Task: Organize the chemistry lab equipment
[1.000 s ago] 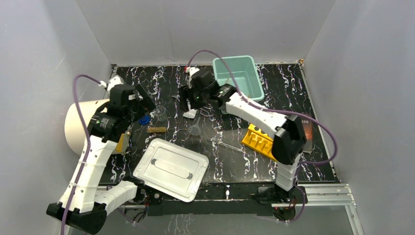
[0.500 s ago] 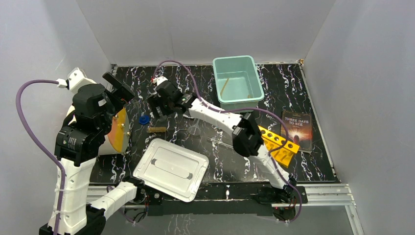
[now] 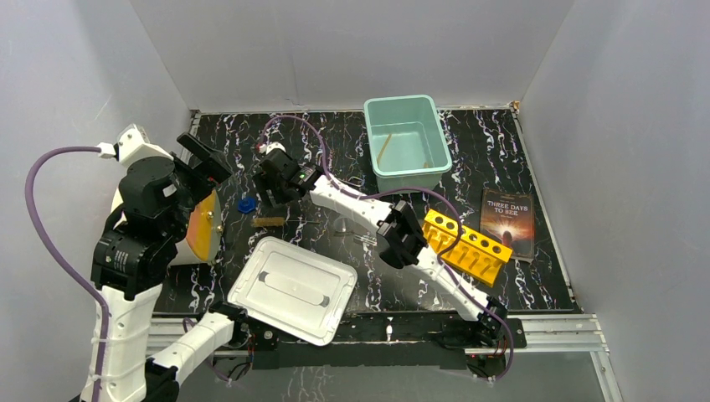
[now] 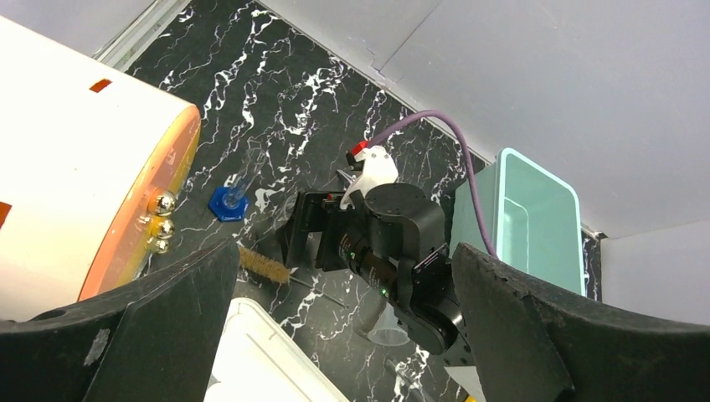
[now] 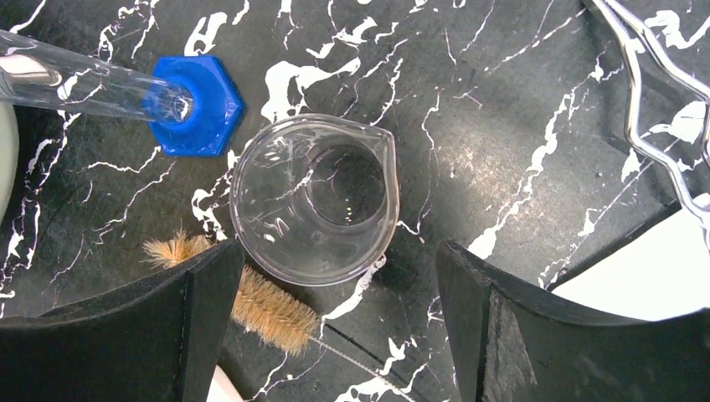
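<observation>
Black tabletop with white streaks fills the floor of a box with plain grey walls.

Your right end effector reaches far over to the left side of the tabletop. Its two fingers are spread wide and grip nothing. In its own camera, the clear beaker stands upright on the tabletop, mouth up, right between those fingers. You cannot tell if a finger touches the glass.

Just beside the beaker lies the blue cap, with a clear glass tube stuck in it and standing upright. The brown bristly brush lies near the beaker too, and part of its middle is hidden under a finger. The handles of the metal scissors show at the right edge of that view.

Your left end effector hangs high over the big white drum. Its fingers are wide apart and hold nothing.

At the back stands the green bin with a thin tan stick inside. The yellow holed rack lies on the right, near the dark book. The clear funnel sits in the middle, close under your right arm. A flat white lid lies at the near edge.
</observation>
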Robot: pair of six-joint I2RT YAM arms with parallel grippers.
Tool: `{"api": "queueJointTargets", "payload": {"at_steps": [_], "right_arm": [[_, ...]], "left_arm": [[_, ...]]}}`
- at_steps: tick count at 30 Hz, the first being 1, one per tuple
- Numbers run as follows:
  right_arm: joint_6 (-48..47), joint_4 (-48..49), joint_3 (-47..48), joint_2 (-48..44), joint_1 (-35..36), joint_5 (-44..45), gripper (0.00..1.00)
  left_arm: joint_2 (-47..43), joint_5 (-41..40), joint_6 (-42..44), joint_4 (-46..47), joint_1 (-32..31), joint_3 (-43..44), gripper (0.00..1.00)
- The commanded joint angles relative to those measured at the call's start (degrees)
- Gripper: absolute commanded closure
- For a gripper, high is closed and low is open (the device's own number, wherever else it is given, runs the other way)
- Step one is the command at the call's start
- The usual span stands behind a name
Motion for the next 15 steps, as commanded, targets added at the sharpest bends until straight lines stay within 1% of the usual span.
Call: {"api": "queueJointTargets", "payload": {"at_steps": [1, 4, 10, 12, 15], "right_arm": [[-2.51, 5.9, 0.64, -0.92, 0.18, 0.41, 0.08], [-3.79, 6.77, 2.34, 0.59, 0.26, -0.32, 0.09], [-7.11, 9.0, 3.8, 2.53, 0.26, 1.89, 0.13], [-7.71, 10.53, 3.8, 2.62, 0.25, 2.03, 0.16], [-8.23, 12.6, 3.54, 2.77, 0.26, 1.64, 0.23]], "left_arm": [[-0.03, 0.49, 1.45, 1.17, -0.1, -0.91, 0.02], [0.23, 0.63, 1.59, 1.01, -0.1, -1.3, 0.02], [0.58, 1.23, 1.45, 0.74, -0.1, -1.8, 0.02], [1.0, 1.94, 1.43, 0.46, -0.06, -1.85, 0.02], [1.7, 2.46, 1.2, -0.52, -0.1, -1.34, 0.02]]}}
